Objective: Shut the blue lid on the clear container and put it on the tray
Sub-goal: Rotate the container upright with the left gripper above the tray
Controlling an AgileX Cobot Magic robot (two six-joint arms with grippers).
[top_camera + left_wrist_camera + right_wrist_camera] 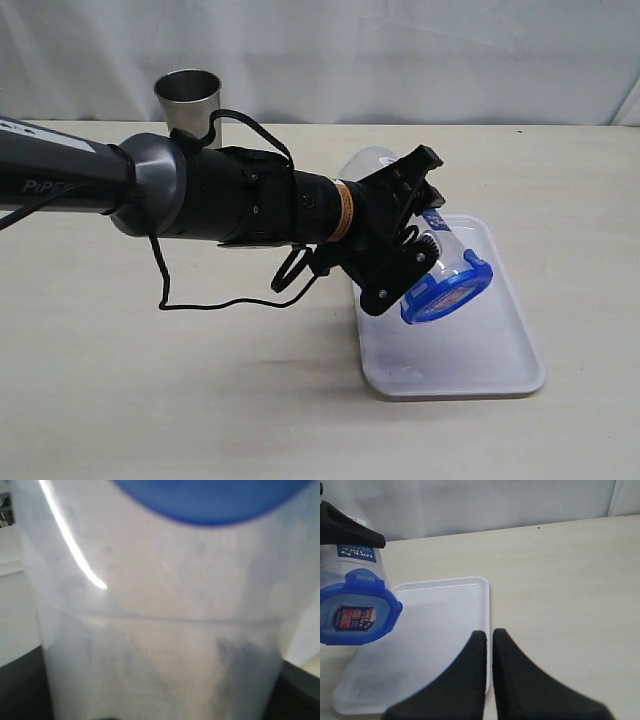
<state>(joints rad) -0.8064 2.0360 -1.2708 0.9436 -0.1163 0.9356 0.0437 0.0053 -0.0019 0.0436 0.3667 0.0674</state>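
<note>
My left gripper (410,228) has its jaws spread wide around the clear container (452,248), clamping it on its side over the tray (470,360). I cannot tell whether it touches the tray. The blue lid (445,290) sits on the container's mouth, facing away from my arm, sticker outward. My right gripper (489,632) is closed tight on nothing, held clear of the tray. A steel tumbler (190,95) stands upright far back on the tabletop (150,400).

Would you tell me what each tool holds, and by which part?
Left tool grips the tall clear plastic container around its body; right tool, shut, holds nothing.
</note>
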